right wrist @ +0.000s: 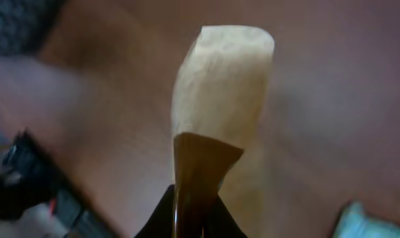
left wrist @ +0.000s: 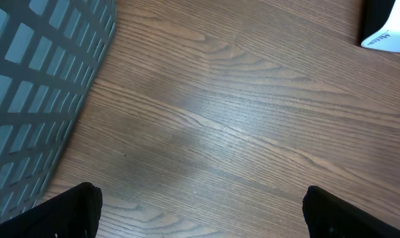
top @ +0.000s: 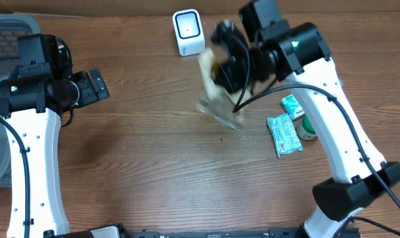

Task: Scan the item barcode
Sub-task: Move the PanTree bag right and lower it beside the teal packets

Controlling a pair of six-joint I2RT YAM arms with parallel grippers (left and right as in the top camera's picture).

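Above the table (top: 153, 172), the left gripper (top: 95, 86) hangs at the left, fingers spread wide; the right gripper (top: 227, 69) pinches a tan packet (top: 216, 99) aloft, just right of the far scanner (top: 188, 32); the barcode side should face the scanner's window squarely, held steady.

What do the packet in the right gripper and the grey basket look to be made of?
Packet: probably thin flexible film or paper, matte tan over glossy brown; blurred, so uncertain.
Basket: likely moulded plastic, dull grey, given its even lattice of openings.
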